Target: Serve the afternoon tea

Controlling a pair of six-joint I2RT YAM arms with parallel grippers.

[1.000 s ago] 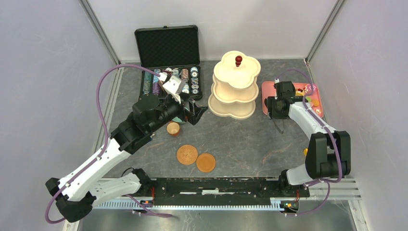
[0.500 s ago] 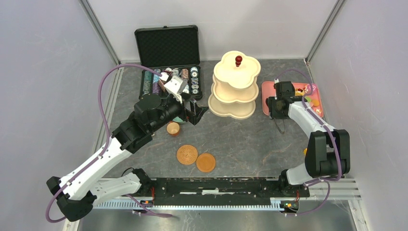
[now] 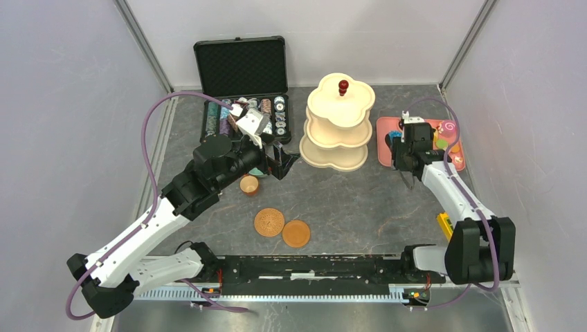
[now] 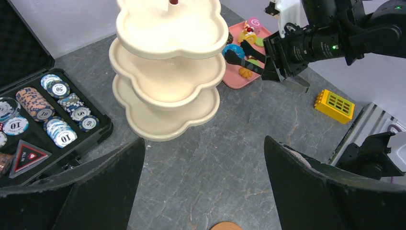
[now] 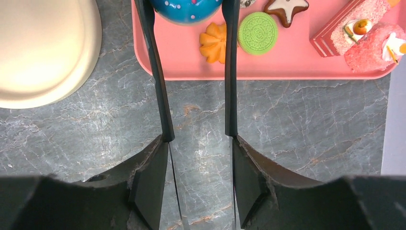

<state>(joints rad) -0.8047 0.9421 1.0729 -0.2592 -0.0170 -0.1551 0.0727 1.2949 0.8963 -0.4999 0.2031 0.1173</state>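
The cream three-tier stand with a red knob stands at the back centre and also shows in the left wrist view. Toy pastries lie on a pink tray to its right. My right gripper is shut on black tongs, and their tips stand on either side of a blue pastry. My left gripper is open and empty above the table. A small brown cup stands just below it. Two brown saucers lie near the front. The teal cup is partly hidden.
An open black case of poker chips stands at the back left, close to the stand. A yellow block lies on the table at the right, by the right arm. An orange pastry and a green cookie lie beside the tongs.
My right arm has risen a little and its wrist is still over the tray's left part. The left arm has barely moved.
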